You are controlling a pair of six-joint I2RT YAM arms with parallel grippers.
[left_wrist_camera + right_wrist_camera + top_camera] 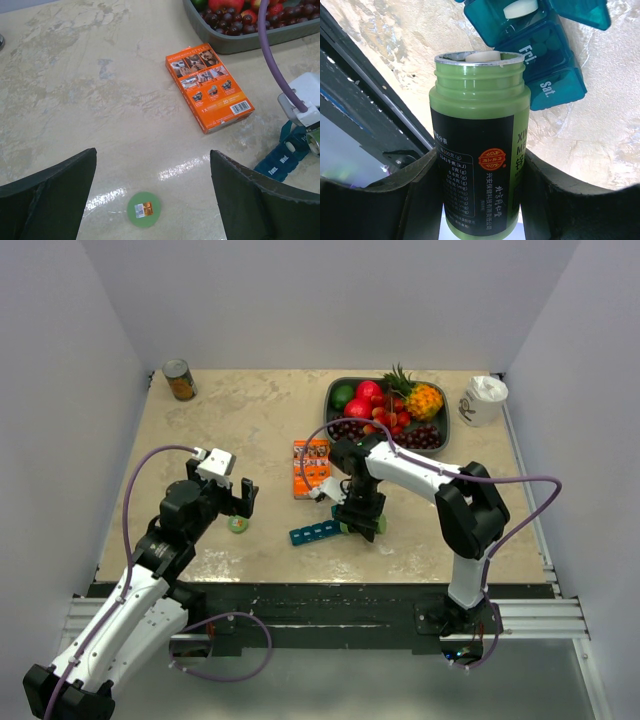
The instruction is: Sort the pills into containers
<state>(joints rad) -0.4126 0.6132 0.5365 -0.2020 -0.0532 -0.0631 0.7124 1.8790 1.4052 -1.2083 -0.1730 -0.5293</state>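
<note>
The teal-blue containers strip (318, 532) lies at the table's front middle. In the right wrist view the containers (547, 55) show lids marked Fri. and Sat., and one open compartment holds a white pill (520, 8). My right gripper (362, 523) (480, 200) is shut on an uncapped green bottle (480, 150), tipped towards the strip. Another white pill (482, 56) sits at the bottle's mouth. My left gripper (240, 502) (152, 152) is open, and the round green bottle cap (143, 209) (238, 525) lies flat on the table under it.
An orange box (311, 467) (210, 87) lies flat behind the strip. A grey tray of fruit (338, 388) stands at the back right with a white cup (484, 400) beside it. A tin can (180, 380) is at the back left.
</note>
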